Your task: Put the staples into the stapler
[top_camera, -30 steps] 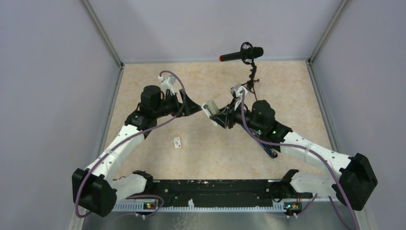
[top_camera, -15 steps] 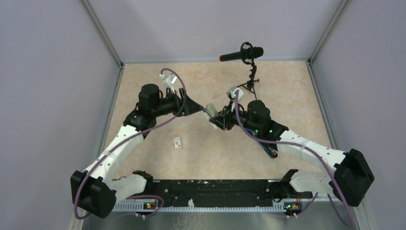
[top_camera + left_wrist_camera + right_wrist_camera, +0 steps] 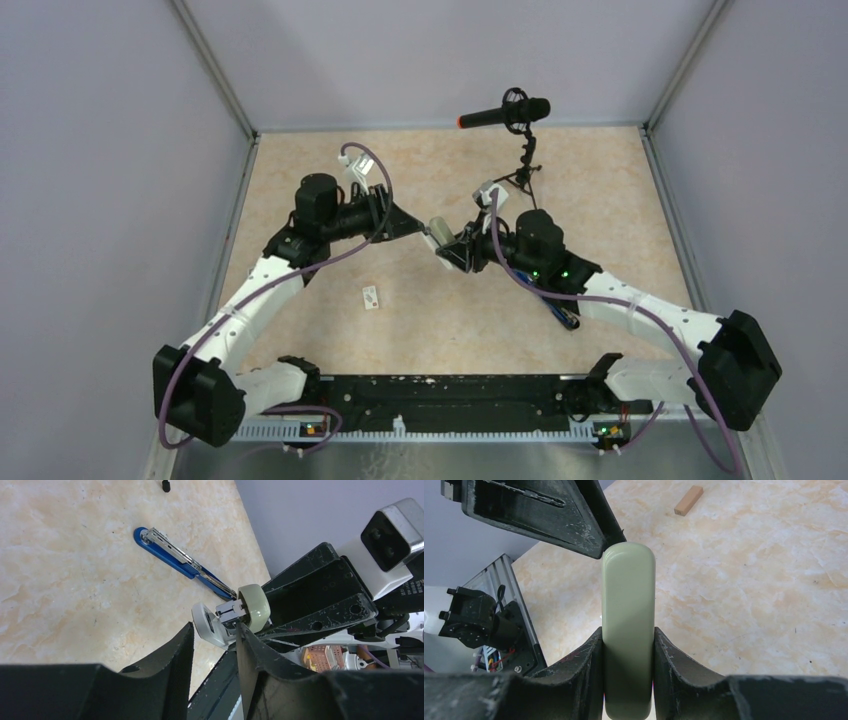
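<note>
My right gripper (image 3: 628,636) is shut on the pale green stapler (image 3: 628,625), which is held above the table (image 3: 330,180) with its rounded end pointing at my left arm. From the left wrist I see the stapler (image 3: 254,608) end-on and hinged apart: green top, silvery rail (image 3: 229,613), grey base (image 3: 206,625). My left gripper (image 3: 214,628) has its jaws partly apart, with the stapler's end between them. Its right fingertip (image 3: 241,629) touches the stapler at the rail. A small white box of staples (image 3: 371,297) lies on the table in front of the left arm.
A bright blue bar (image 3: 176,560) lies on the table, partly under the right arm (image 3: 600,290). A brown wooden block (image 3: 688,500) sits farther off. At the back, a microphone (image 3: 505,112) stands on a small stand. Grey walls close in the table.
The right arm kept the stapler almost still, at the left gripper's tips. The left gripper's jaws have narrowed. The white box has not moved.
</note>
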